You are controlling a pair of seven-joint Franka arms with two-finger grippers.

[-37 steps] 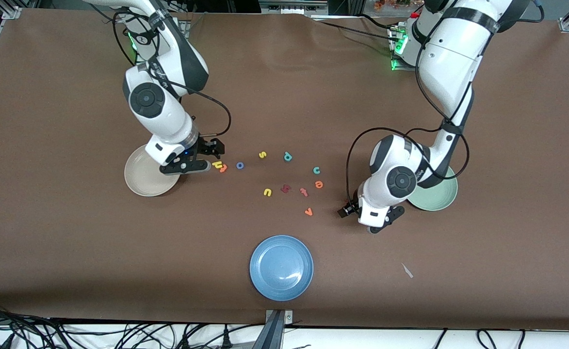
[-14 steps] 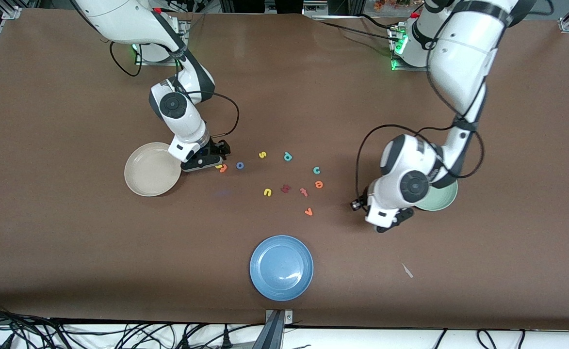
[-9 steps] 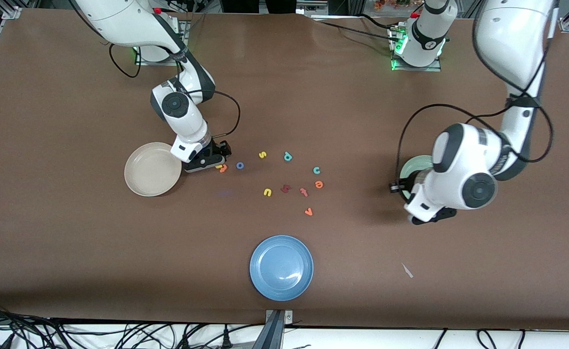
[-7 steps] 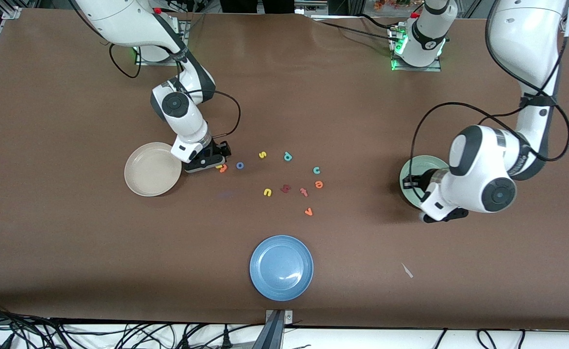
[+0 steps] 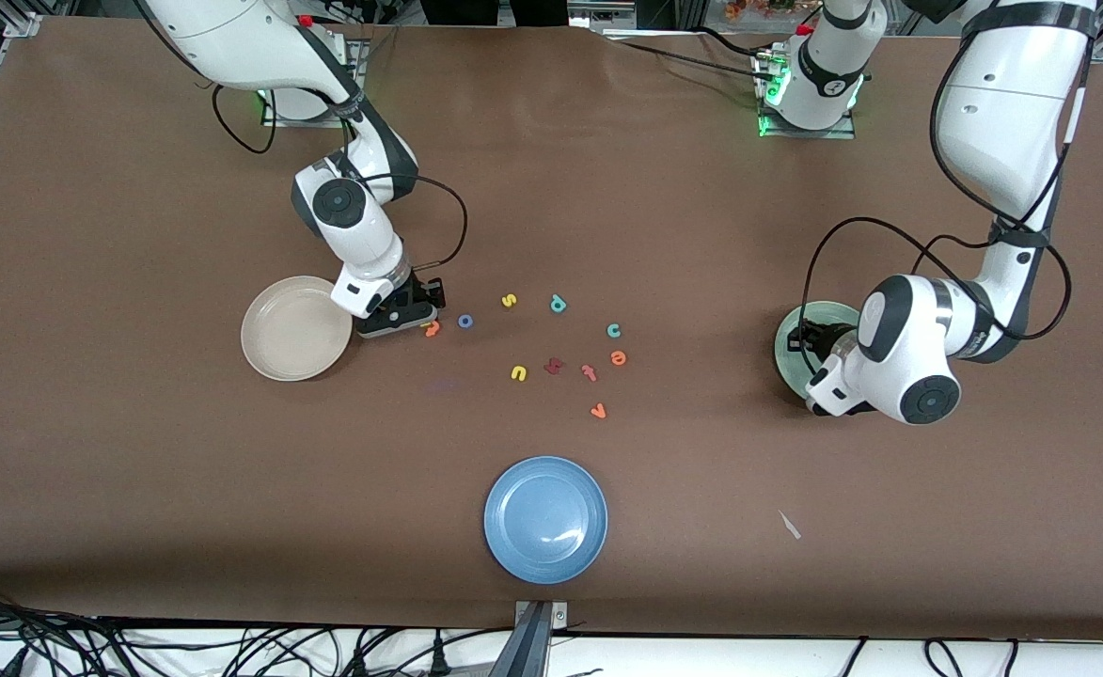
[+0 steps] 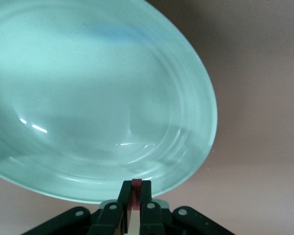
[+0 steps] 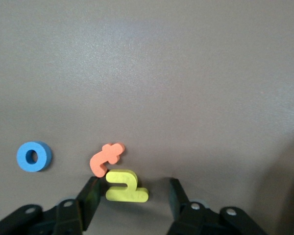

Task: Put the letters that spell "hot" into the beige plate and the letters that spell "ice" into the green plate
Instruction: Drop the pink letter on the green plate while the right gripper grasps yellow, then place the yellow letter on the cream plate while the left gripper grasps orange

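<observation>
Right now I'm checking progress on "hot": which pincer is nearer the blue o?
The right. The right pincer is down at the table, straddling the yellow h, with the blue o lying close beside it. The left pincer is over the green plate's rim, holding the dark red i.

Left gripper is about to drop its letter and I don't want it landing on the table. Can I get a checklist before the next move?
1. Left gripper shut on dark red i: ok.
2. It is over green plate: ok, at the rim.
3. Green plate free of other letters: ok.
4. Right gripper straddles yellow h, fingers apart: ok.
5. Orange t clear of that grasp: not ok, touching the h.
</observation>
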